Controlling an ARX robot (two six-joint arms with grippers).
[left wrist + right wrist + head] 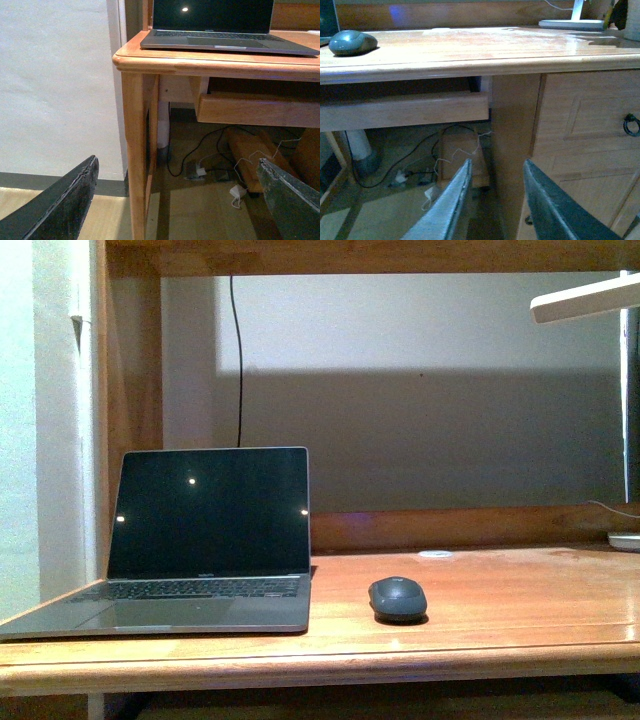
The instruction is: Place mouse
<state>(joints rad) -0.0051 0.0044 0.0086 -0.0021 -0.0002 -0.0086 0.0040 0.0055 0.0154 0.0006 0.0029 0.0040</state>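
Note:
The mouse (pixel 398 598), a small dark domed oval, rests on the wooden desk (pixel 500 625) just right of the open laptop (pixel 205 540); the right wrist view shows the mouse (pixel 352 42) near the desk's front edge. Neither arm appears in the front view. My left gripper (pixel 177 172) hangs open below desk height, off the desk's left corner, with nothing between its fingers (pixel 70 200). My right gripper (pixel 495 167) is open and empty too, low in front of the desk's drawer unit, well below and right of the mouse.
A small flat white disc (pixel 435 554) lies at the back of the desk. A white lamp (pixel 585 298) stands at the right, its base (pixel 570 23) on the desktop. Cables and adapters (pixel 220 175) lie on the floor under the desk. A drawer handle (pixel 631 125) is beside my right gripper.

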